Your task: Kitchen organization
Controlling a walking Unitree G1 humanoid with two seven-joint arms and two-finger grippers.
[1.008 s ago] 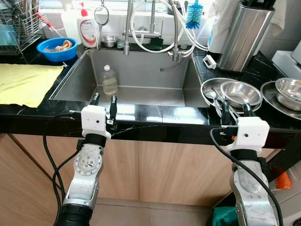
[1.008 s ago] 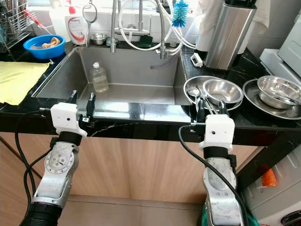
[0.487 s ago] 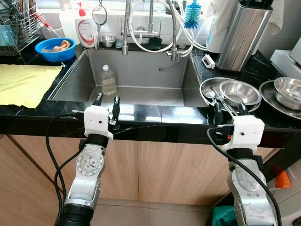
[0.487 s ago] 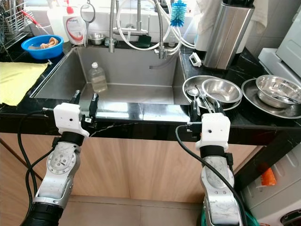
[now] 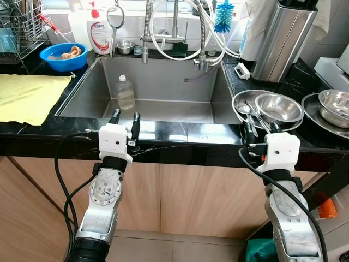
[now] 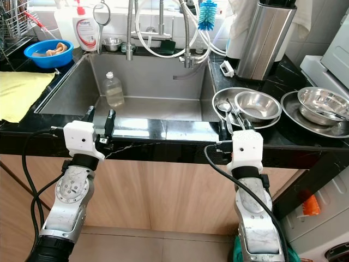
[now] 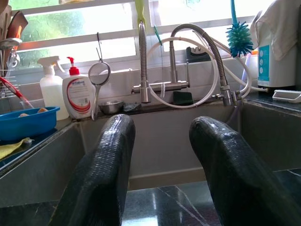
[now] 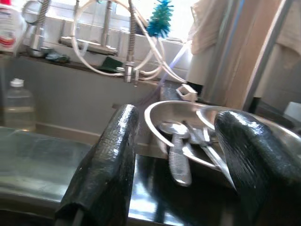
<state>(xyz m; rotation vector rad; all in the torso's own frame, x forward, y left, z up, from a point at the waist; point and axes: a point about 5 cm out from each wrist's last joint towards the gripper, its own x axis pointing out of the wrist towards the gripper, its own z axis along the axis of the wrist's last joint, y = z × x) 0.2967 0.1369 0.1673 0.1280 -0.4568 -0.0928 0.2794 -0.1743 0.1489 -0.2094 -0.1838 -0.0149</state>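
A steel sink (image 5: 163,82) sits in the black counter straight ahead. A clear plastic bottle (image 5: 126,93) stands upright in its left part. Right of the sink, a steel plate (image 5: 242,101) holds spoons (image 8: 178,157) and a steel bowl (image 5: 279,107). My left gripper (image 5: 125,115) is open over the counter's front edge, facing the sink, its fingers (image 7: 113,155) empty. My right gripper (image 5: 260,128) is open at the front edge just before the plate, with the spoons seen between its fingers (image 8: 117,155); nothing is held.
A blue bowl (image 5: 65,55), a soap bottle (image 5: 102,34) and a dish rack (image 5: 22,27) stand at the back left, with a yellow cloth (image 5: 27,95) on the left counter. Faucet hoses (image 5: 174,33) hang behind the sink. A tall steel holder (image 5: 281,38) and more steel bowls (image 5: 334,106) stand right.
My right gripper has shifted a little to the left, toward the plate's front. My left gripper has edged slightly right. Nothing was taken hold of.
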